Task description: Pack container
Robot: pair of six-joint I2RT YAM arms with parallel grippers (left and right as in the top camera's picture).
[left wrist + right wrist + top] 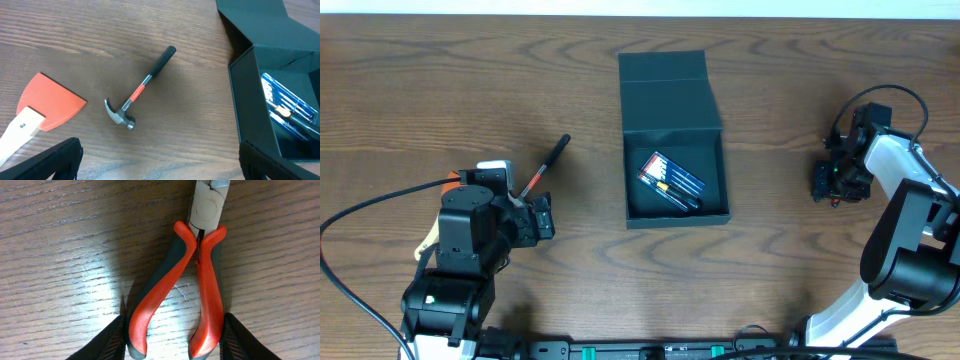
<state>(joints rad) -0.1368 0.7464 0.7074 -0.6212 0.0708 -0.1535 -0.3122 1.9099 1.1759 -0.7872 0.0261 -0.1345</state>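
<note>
My right gripper (173,325) stands part open, one finger on each side of the pliers (200,285) handles; whether they touch, I cannot tell. My left gripper (160,146) is wide and empty, near a hammer (140,92). The container (670,100) lies mid-table, lid open.

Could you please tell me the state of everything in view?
Dark teal-grey rectangular box: open, lid flapped back.
Blue packet of small tools: inside box.
Black-handled steel hammer: lying on table.
Orange scraper, wooden handle: lying on table.
Red-and-grey-handled pliers: lying on table.
Left gripper: open, empty.
Right gripper: part open, straddling pliers handles.
</note>
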